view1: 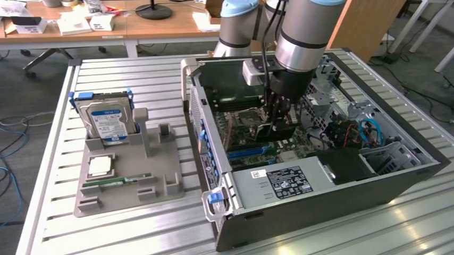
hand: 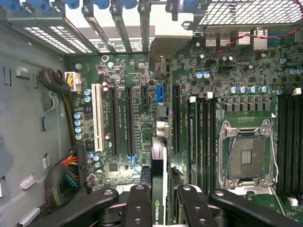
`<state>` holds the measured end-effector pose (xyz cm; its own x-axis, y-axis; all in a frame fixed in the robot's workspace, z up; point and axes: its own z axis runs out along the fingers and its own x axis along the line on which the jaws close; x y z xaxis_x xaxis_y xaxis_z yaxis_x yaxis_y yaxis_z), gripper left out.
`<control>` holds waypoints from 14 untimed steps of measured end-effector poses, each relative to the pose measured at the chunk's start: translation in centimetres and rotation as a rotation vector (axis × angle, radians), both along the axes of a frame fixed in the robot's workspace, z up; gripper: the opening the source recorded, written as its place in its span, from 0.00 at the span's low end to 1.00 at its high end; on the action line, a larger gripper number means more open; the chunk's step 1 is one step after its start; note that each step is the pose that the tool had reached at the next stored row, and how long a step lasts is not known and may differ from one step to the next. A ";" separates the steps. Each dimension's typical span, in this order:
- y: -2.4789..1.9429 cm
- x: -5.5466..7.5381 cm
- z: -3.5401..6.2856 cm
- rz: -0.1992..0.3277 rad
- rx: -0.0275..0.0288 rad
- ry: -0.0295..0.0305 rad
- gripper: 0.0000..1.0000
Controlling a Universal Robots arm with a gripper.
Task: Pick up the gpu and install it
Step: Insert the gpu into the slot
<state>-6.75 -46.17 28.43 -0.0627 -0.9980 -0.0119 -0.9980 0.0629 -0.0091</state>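
The gpu [view1: 272, 133] is a thin black card hanging on edge inside the open computer case [view1: 397, 175], just above the motherboard [view1: 245, 130]. My gripper [view1: 279, 118] is shut on its upper edge. In the wrist view the gpu [hand: 159, 165] appears edge-on between my black fingers [hand: 138, 205]. Its silver end bracket [hand: 161, 47] reaches toward the case's rear slot openings. The card runs along the black expansion slots [hand: 129, 120], close to the short blue slot [hand: 159, 94]. Whether its lower edge touches a slot I cannot tell.
An empty CPU socket [hand: 248, 158] lies beside the memory slots [hand: 203, 137]. A grey fixture [view1: 127, 180] at the exterior view's left holds a silver hard drive [view1: 106, 119], a CPU chip [view1: 99, 166] and a green memory stick [view1: 117, 182]. The power supply [view1: 284, 183] fills the case's near corner.
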 end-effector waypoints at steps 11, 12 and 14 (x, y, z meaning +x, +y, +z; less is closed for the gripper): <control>0.00 -0.7 0.00 0.000 0.0000 -0.0110 0.26; 0.00 -0.7 0.00 0.000 0.0000 -0.0111 0.26; 0.00 -0.7 0.00 0.000 0.0000 -0.0111 0.26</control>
<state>-7.42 -46.17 28.43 -0.0627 -0.9980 -0.0126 -0.9978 0.0629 -0.0202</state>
